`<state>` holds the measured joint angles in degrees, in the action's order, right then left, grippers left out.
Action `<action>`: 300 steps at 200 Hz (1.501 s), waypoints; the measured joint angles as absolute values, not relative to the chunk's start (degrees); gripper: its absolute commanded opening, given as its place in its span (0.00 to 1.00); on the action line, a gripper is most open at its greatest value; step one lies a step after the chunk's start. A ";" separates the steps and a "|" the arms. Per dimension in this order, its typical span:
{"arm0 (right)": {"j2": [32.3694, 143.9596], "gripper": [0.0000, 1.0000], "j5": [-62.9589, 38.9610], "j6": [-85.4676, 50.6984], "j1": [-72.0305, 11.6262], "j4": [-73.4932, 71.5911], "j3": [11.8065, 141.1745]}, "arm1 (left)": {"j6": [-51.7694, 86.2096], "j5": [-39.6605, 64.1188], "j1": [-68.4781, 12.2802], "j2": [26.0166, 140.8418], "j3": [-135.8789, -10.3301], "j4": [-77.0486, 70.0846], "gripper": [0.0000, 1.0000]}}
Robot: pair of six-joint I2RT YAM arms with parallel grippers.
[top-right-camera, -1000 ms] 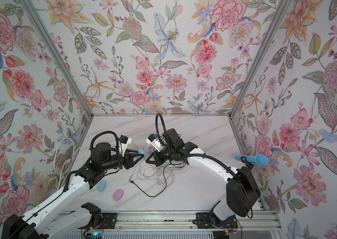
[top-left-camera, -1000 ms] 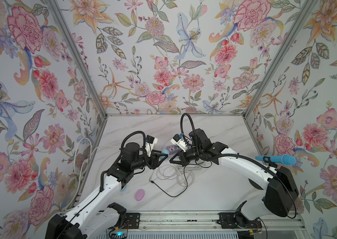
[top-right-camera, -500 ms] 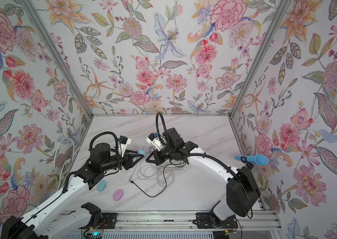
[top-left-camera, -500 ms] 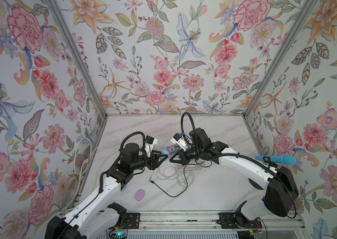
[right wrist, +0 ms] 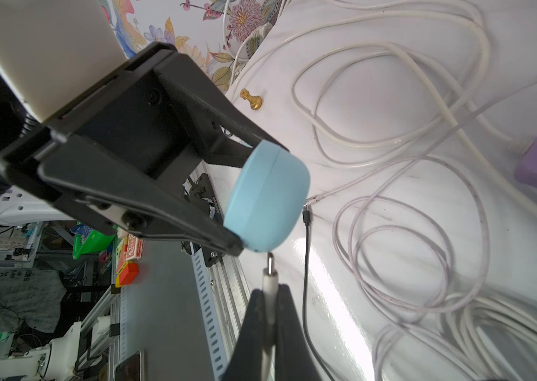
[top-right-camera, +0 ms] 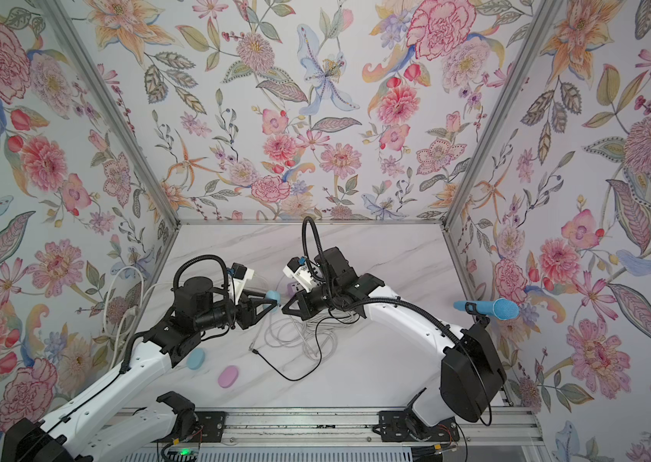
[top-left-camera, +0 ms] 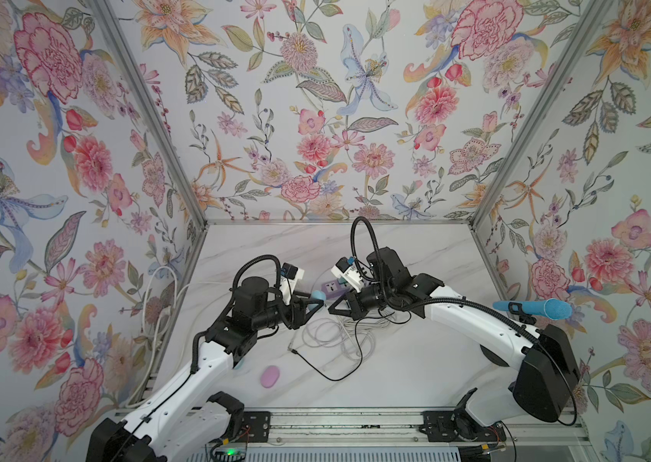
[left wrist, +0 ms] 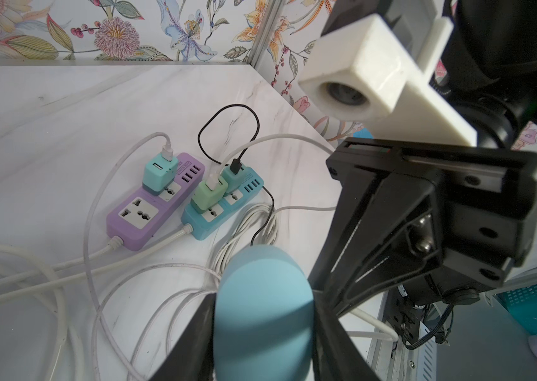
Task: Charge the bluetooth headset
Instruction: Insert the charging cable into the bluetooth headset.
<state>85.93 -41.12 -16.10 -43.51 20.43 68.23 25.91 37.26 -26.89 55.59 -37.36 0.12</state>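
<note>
Charging plug (right wrist: 269, 276), blue case (right wrist: 268, 204): unmoved

two power strips (left wrist: 128, 231), three chargers (left wrist: 158, 176), two blue cases (top-right-camera: 195, 359), one pink case (top-right-camera: 228, 376) at lower left, one microphone (top-right-camera: 487, 309) at right, one gold pawn (right wrist: 251, 99).

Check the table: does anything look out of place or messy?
A small gold chess pawn stands upright near the table edge in the right wrist view; it has nothing to do with charging. The white cables lie in a tangled heap, which might snag.
</note>
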 measured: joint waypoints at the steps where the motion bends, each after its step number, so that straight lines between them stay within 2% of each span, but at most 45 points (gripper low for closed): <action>1: 85.93 0.00 -41.12 -16.10 -43.55 20.40 68.23 | 25.91 37.26 -26.89 55.59 -37.36 0.14 0.00; 239: 88.05 0.00 -41.95 -16.25 -43.48 21.23 70.17 | 25.80 37.08 -26.52 55.83 -37.36 0.40 0.00; 300: 89.60 0.00 -42.85 -16.27 -43.53 21.28 70.61 | 22.17 35.73 -26.52 55.70 -37.36 2.52 0.00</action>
<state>89.60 -42.85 -16.27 -43.53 21.28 70.61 22.17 35.73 -26.52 55.70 -37.36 2.52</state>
